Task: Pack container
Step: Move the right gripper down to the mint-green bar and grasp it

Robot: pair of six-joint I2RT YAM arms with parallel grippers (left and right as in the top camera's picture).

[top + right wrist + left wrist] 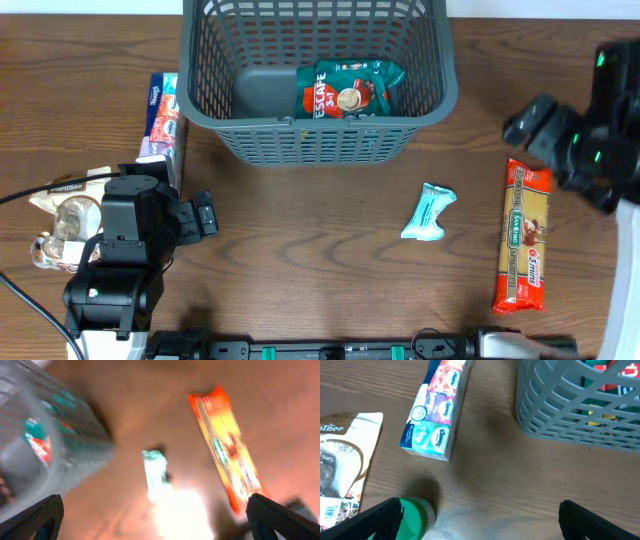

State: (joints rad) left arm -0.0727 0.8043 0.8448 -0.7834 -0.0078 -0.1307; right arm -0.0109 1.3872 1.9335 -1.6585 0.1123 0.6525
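Observation:
The dark grey slatted container (315,140) stands at the back middle of the table, with a green Nescafe pack (348,90) lying inside. It also shows in the left wrist view (560,410) and, blurred, in the right wrist view (55,435). My left gripper (205,215) is open and empty over bare wood (480,520), in front of the container's left corner. My right gripper (525,125) is open and empty (155,520), to the right of the container, above the far end of an orange pasta pack (524,240) (225,445).
A small light blue packet (430,212) (155,472) lies in front of the container. A tissue pack (165,115) (437,407) lies left of it. A clear snack bag (60,215) (345,460) is at the far left. A green round part (412,520) sits by my left finger.

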